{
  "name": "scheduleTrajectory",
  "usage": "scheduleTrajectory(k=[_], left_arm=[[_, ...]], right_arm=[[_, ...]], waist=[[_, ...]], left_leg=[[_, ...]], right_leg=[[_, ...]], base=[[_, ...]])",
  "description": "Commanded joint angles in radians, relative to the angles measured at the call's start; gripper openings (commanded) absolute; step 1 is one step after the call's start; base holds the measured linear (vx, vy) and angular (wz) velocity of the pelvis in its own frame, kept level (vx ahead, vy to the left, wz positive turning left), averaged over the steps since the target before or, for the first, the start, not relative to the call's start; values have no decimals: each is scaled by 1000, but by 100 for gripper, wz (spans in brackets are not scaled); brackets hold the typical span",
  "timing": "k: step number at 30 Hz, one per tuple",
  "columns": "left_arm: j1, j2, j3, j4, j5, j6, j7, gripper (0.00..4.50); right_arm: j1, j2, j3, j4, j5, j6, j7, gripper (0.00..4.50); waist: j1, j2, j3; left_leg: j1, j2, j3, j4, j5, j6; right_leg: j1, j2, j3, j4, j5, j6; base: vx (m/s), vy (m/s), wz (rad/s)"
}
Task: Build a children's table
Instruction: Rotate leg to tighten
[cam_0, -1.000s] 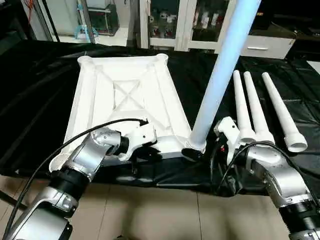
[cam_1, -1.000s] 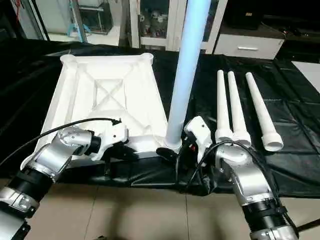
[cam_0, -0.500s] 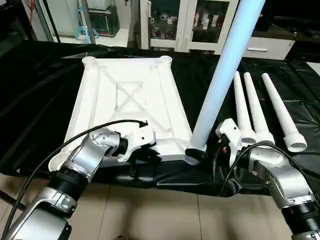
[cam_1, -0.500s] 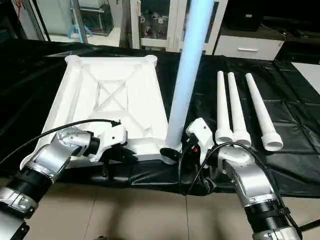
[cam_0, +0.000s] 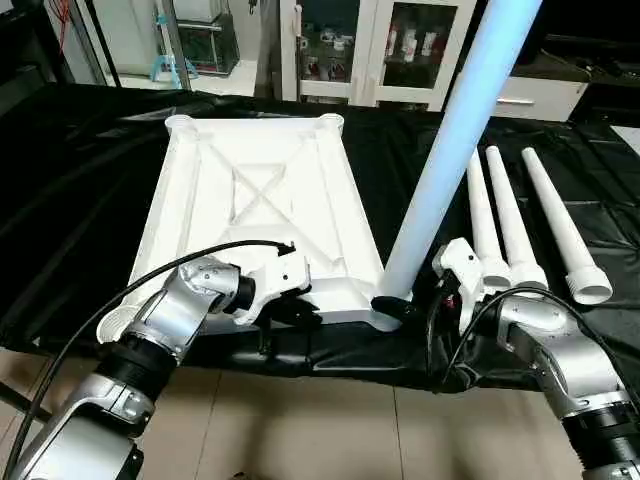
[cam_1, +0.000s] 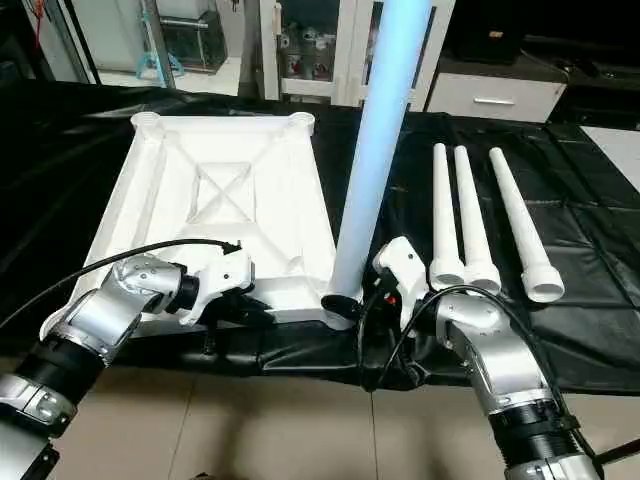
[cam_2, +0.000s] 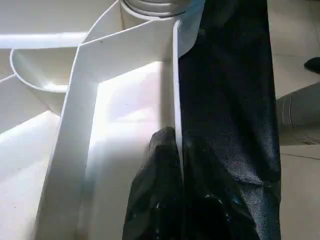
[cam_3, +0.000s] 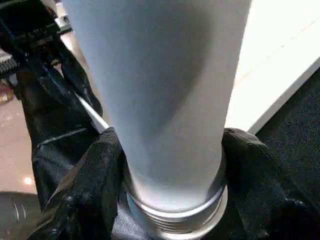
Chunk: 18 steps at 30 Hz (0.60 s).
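Black cloth table (cam_0: 90, 180): left tool (cam_2: 175, 190) pinches ribbed tabletop (cam_0: 260, 200); right tool (cam_3: 172, 165) clasps smooth leg (cam_0: 445, 160).

Upright leg (cam_0: 440, 170) top cut off by pic edge; its foot end hidden behind right gripper (cam_0: 395, 306) fingers.

We see a bench (cam_0: 80, 170) draped in a wrinkled black cover (cam_0: 620, 250) that hangs over its near edge. Beyond it stand glass-door cabinets (cam_0: 365, 45) with small items on their shelves, and a white drawer unit (cam_1: 495, 95). Below us lies beige tiled floor (cam_0: 330, 430).
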Motion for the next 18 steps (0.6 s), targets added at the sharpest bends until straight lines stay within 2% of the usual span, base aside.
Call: scheduleTrajectory(k=[1,5,9,13,18], left_arm=[[-5,-6,-5,-10,-16,-11,-21,0],[-5,-3,-7,-12,-18,-8,-31,0],[-6,-2,-8,-13,-20,-4,-39,0],[-9,-2,-8,-9,-20,-6,-42,0],[-7,-2,-6,-11,-22,3,-38,0]], right_arm=[[29,2,20,43,-10,33,0,264],[23,15,7,67,4,69,-17,264],[14,24,5,113,-2,103,-35,264],[15,26,11,123,-11,106,-30,263],[17,34,11,141,-24,94,-56,263]], waist=[[-4,-1,-65],[-5,0,-66],[-5,2,-64],[-8,1,-62],[-8,0,-63]], left_leg=[[16,58,-14,-63,-112,61],[17,57,-14,-62,-101,63],[18,58,-14,-65,-122,51],[21,59,-16,-70,-155,28],[21,58,-16,-70,-153,26]], right_leg=[[52,-72,42,-56,14,-275],[52,-71,42,-54,39,-279],[52,-72,42,-57,13,-277],[52,-72,41,-62,-25,-267],[52,-73,43,-62,-20,-267]], base=[[0,0,0],[0,0,0],[0,0,0],[0,0,0],[0,0,0]])
